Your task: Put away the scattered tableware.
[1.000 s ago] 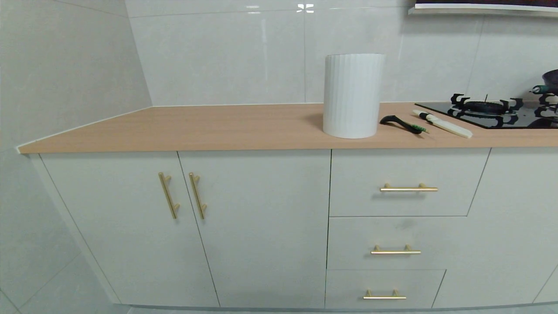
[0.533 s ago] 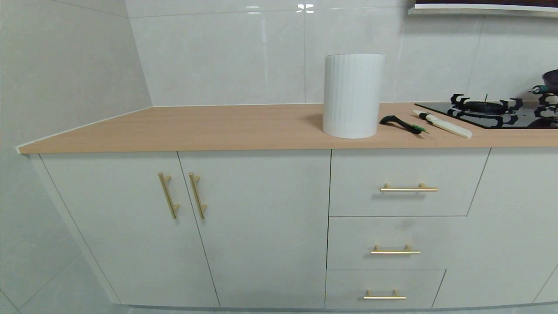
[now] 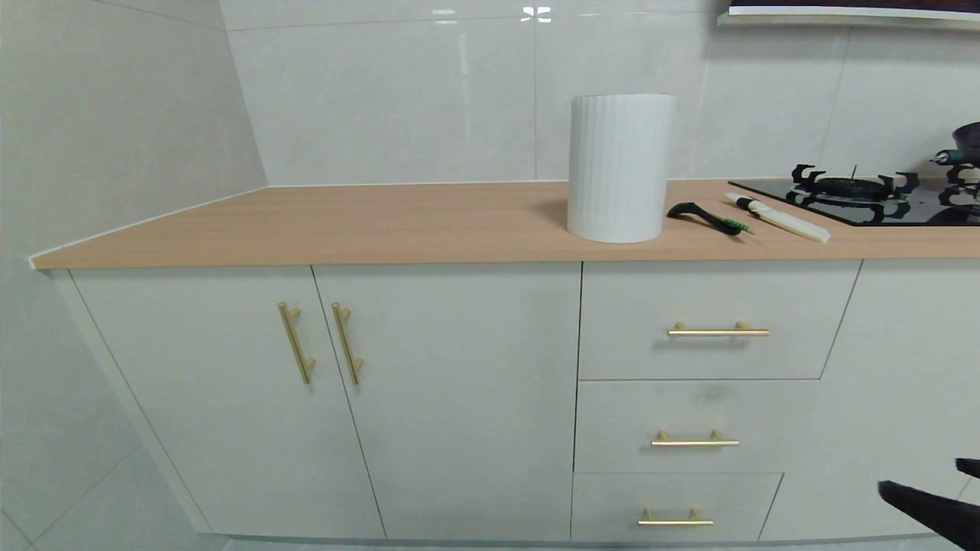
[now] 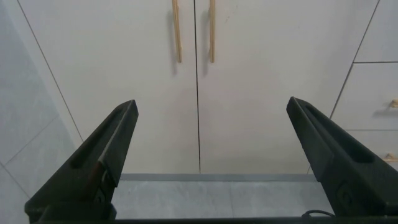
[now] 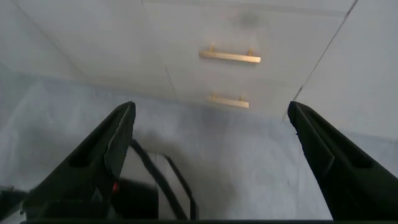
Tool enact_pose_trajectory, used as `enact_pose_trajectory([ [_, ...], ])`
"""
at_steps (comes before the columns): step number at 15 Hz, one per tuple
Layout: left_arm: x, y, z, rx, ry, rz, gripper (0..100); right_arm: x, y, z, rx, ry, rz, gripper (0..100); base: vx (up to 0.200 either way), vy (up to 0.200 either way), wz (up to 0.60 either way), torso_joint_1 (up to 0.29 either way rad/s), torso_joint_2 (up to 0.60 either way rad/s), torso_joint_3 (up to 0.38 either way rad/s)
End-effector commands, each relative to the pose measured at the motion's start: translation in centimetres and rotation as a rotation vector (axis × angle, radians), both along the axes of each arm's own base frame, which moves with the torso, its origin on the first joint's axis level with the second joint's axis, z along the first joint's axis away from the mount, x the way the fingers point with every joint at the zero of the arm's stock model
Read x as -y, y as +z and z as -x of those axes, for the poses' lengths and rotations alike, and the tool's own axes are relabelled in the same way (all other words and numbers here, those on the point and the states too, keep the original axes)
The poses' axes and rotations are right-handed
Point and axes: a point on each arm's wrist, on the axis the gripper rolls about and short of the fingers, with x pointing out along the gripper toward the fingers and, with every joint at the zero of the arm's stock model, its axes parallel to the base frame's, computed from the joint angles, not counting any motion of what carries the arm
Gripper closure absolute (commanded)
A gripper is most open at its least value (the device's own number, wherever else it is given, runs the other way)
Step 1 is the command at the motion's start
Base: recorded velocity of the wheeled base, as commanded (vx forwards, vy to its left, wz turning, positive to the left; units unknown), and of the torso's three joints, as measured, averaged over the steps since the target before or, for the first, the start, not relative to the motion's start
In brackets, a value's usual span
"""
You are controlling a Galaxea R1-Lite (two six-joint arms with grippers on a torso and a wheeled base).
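Wood-toned countertop (image 3: 383, 222) runs the width of my head camera's view, backed by pale glossy wall tiles (image 3: 383, 99). On it a white ribbed canister (image 3: 620, 168) stands upright, right of centre. Just to its right a black-handled utensil (image 3: 708, 217) with a green tip lies flat on the wood. I cannot tell whether its head touches the canister. A cream knife (image 3: 777, 216) lies flat just beyond the utensil, apart from it and angled much the same way. The knife's near end is by the front corner of the black gas hob (image 3: 857, 197) at the counter's right end. Both pieces are out on the counter, outside the canister.

Below the counter, pale double doors (image 3: 321, 383) with upright brass handles sit to the left. A stack of three drawers (image 3: 689, 413) with level brass handles sits to the right, directly under the canister.

My left gripper (image 4: 211, 104) hangs low in front of the double doors, well below the counter. Its two dark fingers are spread wide with nothing between them. My right gripper (image 5: 211, 107) is likewise spread wide and empty, held low over the grey floor (image 5: 249, 174) before the lower drawers. Its dark fingers (image 3: 930, 505) show at the bottom right corner of the head view, well apart from the knife and utensil.
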Motion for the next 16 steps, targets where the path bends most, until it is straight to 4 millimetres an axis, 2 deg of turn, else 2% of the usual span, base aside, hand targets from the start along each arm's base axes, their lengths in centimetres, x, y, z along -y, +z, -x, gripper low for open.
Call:
enact_pose_trajectory([
  [1,0.0,0.0,0.0,0.001,0.000,-0.001,0,-1.7,-3.1,-10.6,-0.268,-0.006,0.068,0,0.000,0.000,0.00,0.000,0.00,0.000],
  [4,0.0,0.0,0.0,0.001,0.000,-0.001,0,-2.5,-8.2,-16.1,-0.305,-0.026,0.102,0,0.000,0.000,0.00,0.000,0.00,0.000],
  [6,0.0,0.0,0.0,0.001,0.000,0.001,0,-2.7,-11.4,-18.6,-0.305,-0.069,0.142,0,0.000,0.000,0.00,0.000,0.00,0.000],
  [9,0.0,0.0,0.0,0.001,0.000,0.001,0,-2.9,-15.7,-20.7,-0.294,-0.115,0.181,0,0.000,0.000,0.00,0.000,0.00,0.000],
  [10,0.0,0.0,0.0,0.001,0.000,-0.001,0,-3.0,-16.6,-21.1,-0.284,-0.118,0.177,0,0.000,0.000,0.00,0.000,0.00,0.000],
  [11,0.0,0.0,0.0,0.001,0.000,-0.001,0,-3.0,-16.6,-21.1,-0.284,-0.118,0.177,0,0.000,0.000,0.00,0.000,0.00,0.000],
  [12,0.0,0.0,0.0,0.001,0.000,-0.001,0,-3.1,-18.4,-22.0,-0.257,-0.120,0.173,0,0.000,0.000,0.00,0.000,0.00,0.000],
  [16,0.0,0.0,0.0,0.001,0.000,-0.001,0,-3.2,-20.1,-23.6,-0.254,-0.155,0.191,0,0.000,0.000,0.00,0.000,0.00,0.000],
])
